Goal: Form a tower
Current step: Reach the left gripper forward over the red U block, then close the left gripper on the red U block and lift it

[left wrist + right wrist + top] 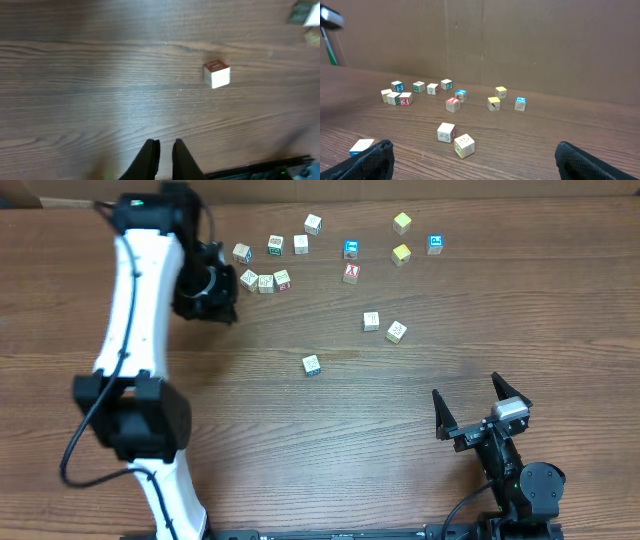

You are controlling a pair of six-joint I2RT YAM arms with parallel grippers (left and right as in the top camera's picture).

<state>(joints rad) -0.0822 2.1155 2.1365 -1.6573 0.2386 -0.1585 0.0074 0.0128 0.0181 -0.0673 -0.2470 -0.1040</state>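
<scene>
Zero letter cubes are stacked, so no tower is standing; they're lying scattered across the upper middle. Left end effector is hanging pinched shut, empty, beside them, and right end effector is gaping wide. Going down shut, it's probably risking shoving cubes around.

Overhead cam is fixed high up and looks straight down on the whole table, with both arms in frame. Left wrist cam hangs close over the wood, pointing down past the left gripper, so it only catches a small patch with one whole cube and parts of others. Right wrist cam rides low on the right gripper, looking nearly level across the table toward a cardboard wall. It shares the scattered cubes with overhead.
</scene>
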